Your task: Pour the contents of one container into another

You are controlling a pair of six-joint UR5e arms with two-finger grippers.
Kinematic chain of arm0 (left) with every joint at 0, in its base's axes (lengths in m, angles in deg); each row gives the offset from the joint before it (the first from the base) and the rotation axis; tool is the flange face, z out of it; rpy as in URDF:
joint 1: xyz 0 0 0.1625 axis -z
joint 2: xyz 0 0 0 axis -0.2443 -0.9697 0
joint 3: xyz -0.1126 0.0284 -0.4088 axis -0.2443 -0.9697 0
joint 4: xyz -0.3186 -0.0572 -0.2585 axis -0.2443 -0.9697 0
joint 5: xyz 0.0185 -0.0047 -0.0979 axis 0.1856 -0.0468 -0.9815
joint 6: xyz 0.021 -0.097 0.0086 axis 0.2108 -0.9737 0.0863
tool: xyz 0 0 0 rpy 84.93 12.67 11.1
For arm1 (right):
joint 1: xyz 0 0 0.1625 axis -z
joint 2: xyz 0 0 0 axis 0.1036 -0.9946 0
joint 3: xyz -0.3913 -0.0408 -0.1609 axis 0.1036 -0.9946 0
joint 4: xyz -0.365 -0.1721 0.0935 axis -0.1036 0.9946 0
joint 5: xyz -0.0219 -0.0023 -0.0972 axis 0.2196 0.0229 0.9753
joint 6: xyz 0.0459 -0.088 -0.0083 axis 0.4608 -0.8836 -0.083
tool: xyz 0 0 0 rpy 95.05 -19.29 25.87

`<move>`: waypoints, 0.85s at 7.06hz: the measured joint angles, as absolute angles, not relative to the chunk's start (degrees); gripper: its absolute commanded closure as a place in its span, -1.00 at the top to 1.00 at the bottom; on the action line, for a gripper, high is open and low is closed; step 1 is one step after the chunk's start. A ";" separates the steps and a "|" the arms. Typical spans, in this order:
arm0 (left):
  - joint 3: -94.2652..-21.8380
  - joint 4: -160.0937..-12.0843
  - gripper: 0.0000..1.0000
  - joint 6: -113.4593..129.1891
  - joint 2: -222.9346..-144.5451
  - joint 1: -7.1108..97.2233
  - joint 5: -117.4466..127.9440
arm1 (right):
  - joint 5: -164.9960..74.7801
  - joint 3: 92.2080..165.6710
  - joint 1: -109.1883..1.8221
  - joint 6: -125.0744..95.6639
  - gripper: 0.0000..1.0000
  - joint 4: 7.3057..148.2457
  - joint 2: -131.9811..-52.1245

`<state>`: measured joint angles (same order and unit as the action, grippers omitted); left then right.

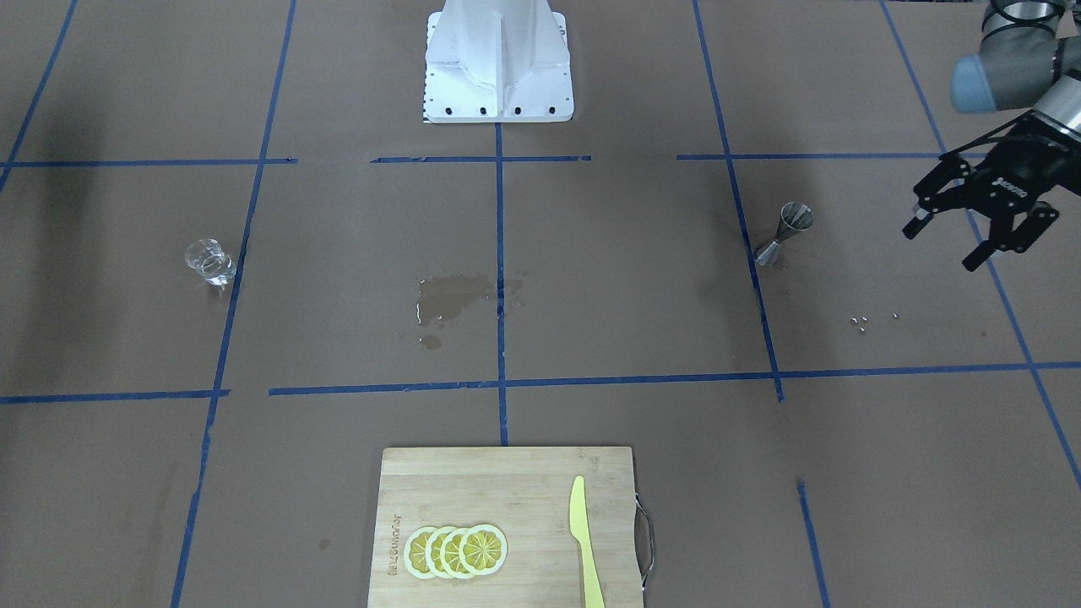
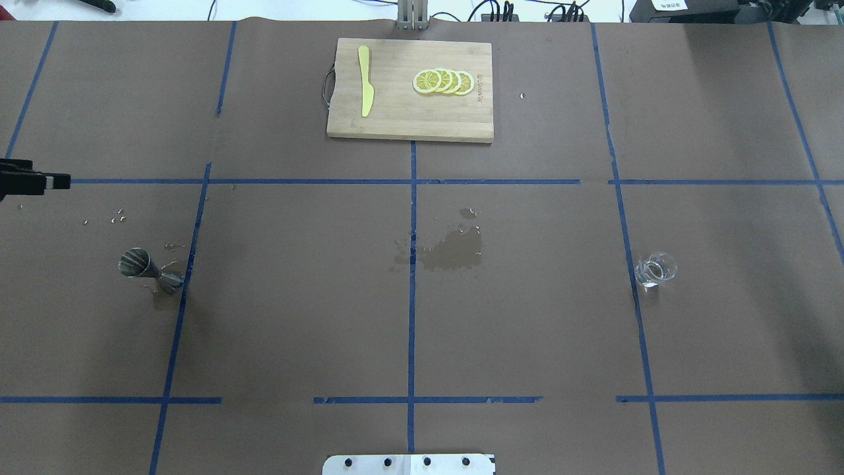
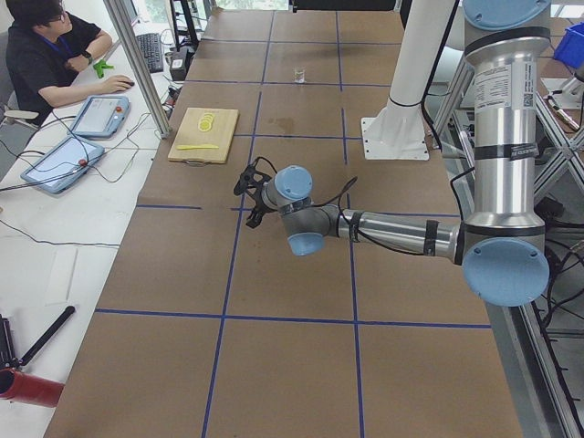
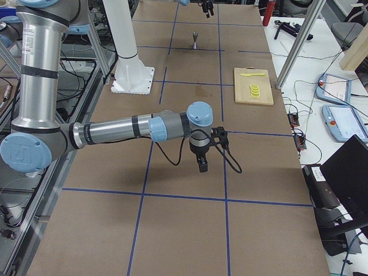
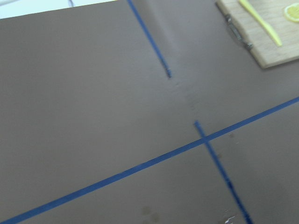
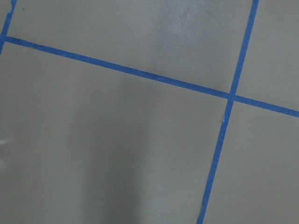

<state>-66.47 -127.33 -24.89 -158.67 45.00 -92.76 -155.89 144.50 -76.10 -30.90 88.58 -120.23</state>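
The small clear glass cup (image 1: 209, 262) stands on the robot's right. The shiny steel hourglass jigger (image 1: 785, 235) stands well apart on its left, with a wet patch (image 1: 452, 297) between them. The black left gripper (image 1: 942, 249) hovers beside the jigger, jaws spread and holding nothing. The right gripper (image 4: 202, 165) hangs above the brown table (image 1: 633, 279); it is open and empty. Farthest out, at the table's edge, a bamboo cutting board (image 1: 507, 481) carries lemon slices (image 1: 456, 551) and a yellow plastic knife (image 1: 584, 540).

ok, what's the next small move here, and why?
Probably move the left pincer toward the steel jigger and line up a grasp. The cup stands free on the robot's right side, the shiny steel hourglass jigger far off on its left, and the left pincer hangs open and empty beside the jigger. Nothing can pour until the jigger is held.
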 measured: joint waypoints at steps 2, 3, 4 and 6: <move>-72.23 -129.29 1.00 -30.51 -155.10 34.17 -75.57 | -155.86 144.49 -76.06 -30.78 1.00 88.49 -120.24; -75.26 -129.75 1.00 -31.21 -152.96 30.03 -68.42 | -155.86 144.49 -76.06 -30.79 1.00 88.48 -120.24; -77.52 -130.03 1.00 -31.68 -151.25 25.24 -60.34 | -155.84 144.49 -76.05 -30.82 1.00 88.48 -120.24; -78.76 -130.14 1.00 -34.00 -149.22 14.28 -42.49 | -155.78 144.49 -76.06 -30.83 1.00 88.48 -120.30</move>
<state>-78.76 -130.14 -34.00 -149.22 14.28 -42.49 -155.78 144.49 -76.06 -30.83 88.48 -120.30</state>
